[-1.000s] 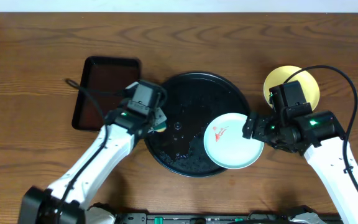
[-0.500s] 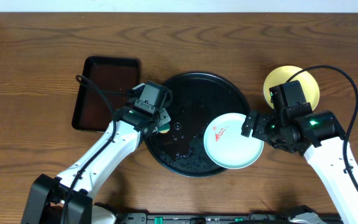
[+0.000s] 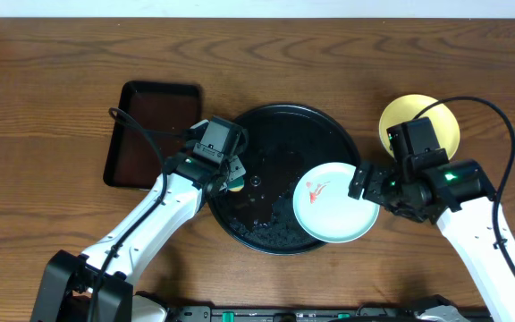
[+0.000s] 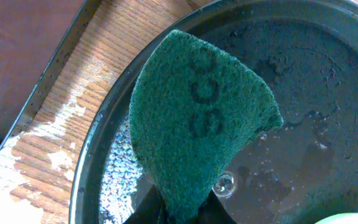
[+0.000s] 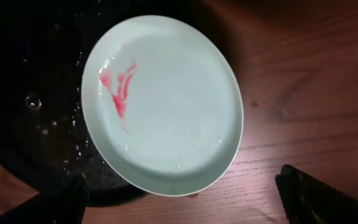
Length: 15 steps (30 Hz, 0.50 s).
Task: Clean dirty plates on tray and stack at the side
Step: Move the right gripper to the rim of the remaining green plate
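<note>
Lying across the tray (image 3: 275, 125) rim nearest the right gripper (image 3: 362, 182), the red-smeared pale blue plate (image 3: 333, 202) sits just ahead of its wide-spread jaws, ungripped. A yellow plate (image 3: 445, 121) rests close behind that gripper. The left gripper (image 3: 231, 174) pinches a green sponge (image 4: 197, 118) over the tray's opposite edge.

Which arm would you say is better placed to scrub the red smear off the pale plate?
Left: the left gripper is shut on the green sponge over the tray, while the right gripper stands open and empty beside the plate.
</note>
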Available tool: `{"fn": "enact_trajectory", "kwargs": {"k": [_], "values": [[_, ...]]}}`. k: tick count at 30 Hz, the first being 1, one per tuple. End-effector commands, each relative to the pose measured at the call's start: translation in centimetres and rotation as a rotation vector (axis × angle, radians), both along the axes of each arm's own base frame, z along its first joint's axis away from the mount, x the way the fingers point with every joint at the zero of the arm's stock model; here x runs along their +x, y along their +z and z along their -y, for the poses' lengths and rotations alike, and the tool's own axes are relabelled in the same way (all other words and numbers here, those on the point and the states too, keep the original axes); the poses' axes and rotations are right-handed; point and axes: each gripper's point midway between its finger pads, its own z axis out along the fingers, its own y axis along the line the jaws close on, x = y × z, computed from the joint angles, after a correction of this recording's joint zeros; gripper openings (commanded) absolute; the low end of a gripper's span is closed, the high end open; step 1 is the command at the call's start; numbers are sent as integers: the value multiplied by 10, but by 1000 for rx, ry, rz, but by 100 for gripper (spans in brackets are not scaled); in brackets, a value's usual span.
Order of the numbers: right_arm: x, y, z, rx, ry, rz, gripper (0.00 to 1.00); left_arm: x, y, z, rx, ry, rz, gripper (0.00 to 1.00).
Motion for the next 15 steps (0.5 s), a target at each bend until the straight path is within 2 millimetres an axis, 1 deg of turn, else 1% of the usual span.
{"fn": "enact_trajectory", "kwargs": {"k": [1,9,15], "values": [[-5,-7,-1,-4,-14,-24,95,-2,-4,-2,13,-8,-6,8],[-5,-10,-1,-8,-15,-36,95,-2,-4,-2,13,-8,-6,8],[-6,-17,0,-16,-21,-69,95,-2,-4,-2,13,-8,-6,8]]}}
